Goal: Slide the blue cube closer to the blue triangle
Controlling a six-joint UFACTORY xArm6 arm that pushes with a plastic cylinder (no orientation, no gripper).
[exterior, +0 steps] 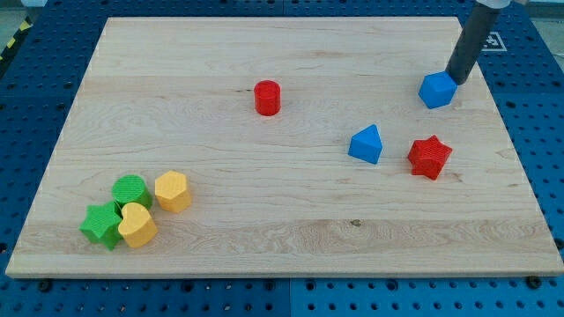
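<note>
Light wooden board (291,238) on a blue perforated bench (26,88), grain running left-right. The arm's dark rod (471,35) comes in from the view's top right, slightly tilted; there is no claw on it, just the rod, holding nothing. The rod's tip (456,80) sits at the upper right edge of the blue cube (437,90), touching or just beside it, contact can't be told for certain. The blue cube lies near the board's upper right corner. Blue triangular block (367,144) is below and to the left of the cube, apart from it, with bare wood between. Red star-shaped block (429,157) sits just right of the triangle, close but not touching, and below the cube. Red cylinder (267,97) stands alone near the board's upper middle, well apart from the tip. Far lower left holds a tight cluster: green cylinder (130,190), green star block (102,224), yellow heart-shaped block (137,225), yellow hexagonal block (173,191), packed together, several touching.
</note>
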